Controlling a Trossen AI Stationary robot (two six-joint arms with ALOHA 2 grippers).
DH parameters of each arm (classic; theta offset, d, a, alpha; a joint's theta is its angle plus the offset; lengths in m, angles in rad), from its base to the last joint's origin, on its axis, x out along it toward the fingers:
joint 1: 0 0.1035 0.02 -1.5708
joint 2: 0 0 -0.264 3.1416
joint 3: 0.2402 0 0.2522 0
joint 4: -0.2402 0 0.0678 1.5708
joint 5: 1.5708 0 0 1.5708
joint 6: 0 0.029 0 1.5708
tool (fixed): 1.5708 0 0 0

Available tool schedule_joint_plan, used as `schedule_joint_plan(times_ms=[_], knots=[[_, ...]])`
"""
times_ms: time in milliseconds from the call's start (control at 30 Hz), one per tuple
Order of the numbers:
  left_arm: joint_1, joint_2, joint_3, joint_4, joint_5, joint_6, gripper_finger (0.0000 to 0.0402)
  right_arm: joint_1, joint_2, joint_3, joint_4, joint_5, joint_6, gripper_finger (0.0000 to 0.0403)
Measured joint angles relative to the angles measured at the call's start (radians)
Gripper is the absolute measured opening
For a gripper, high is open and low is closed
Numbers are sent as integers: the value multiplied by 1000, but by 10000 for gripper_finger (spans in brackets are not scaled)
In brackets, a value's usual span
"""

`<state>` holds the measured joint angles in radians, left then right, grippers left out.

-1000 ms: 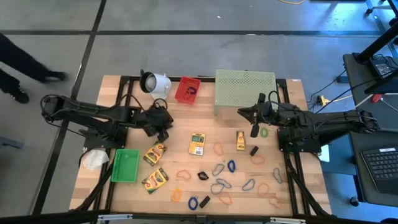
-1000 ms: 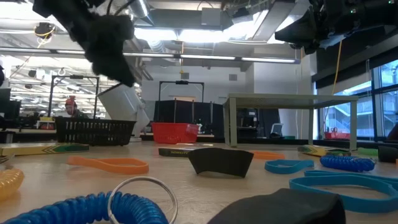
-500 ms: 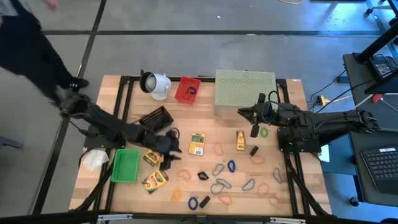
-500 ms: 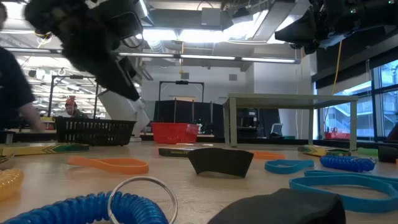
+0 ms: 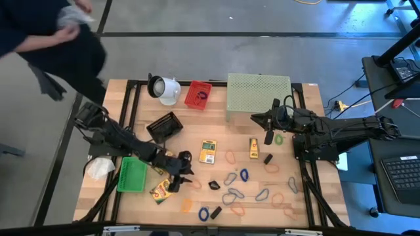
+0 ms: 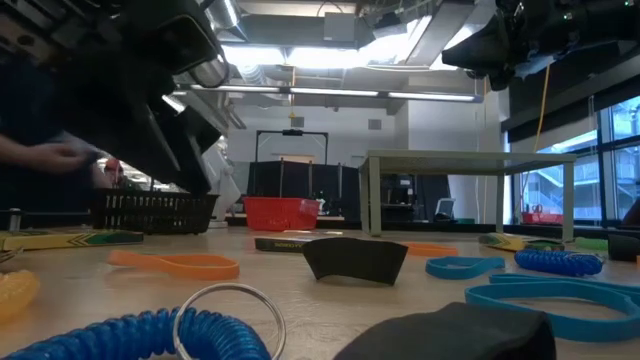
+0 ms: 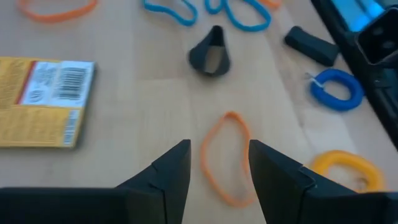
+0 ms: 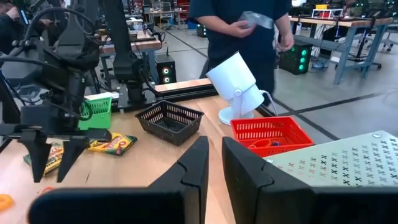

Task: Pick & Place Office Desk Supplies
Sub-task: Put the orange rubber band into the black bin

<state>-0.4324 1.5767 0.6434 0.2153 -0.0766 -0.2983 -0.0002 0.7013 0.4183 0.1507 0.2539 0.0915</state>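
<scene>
Loop [image 7: 227, 158] laid on table [image 5: 295, 203] between left gripper [image 7: 219, 163] fingers; clip [image 7: 210, 57] just beyond (crayon box [image 7: 43, 102] alongside).

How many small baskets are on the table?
3: red basket beside the mesh stand; black basket in front-left of it; green basket near the left edge.

We are swinging our left gripper [image 5: 184, 178] away from the black basket [image 5: 165, 126], now left sitting on the table, down over an orange rubber band [image 7: 226, 158] with fingers parting, while a person [image 5: 46, 36] is walking in behind the table.
</scene>
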Motion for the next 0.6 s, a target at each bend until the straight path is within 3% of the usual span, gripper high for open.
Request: schedule_joint_plan(times_ms=[600], knots=[[-84,190,3,129,-16,49,157,0,11,0,-1,-10,38,49]])
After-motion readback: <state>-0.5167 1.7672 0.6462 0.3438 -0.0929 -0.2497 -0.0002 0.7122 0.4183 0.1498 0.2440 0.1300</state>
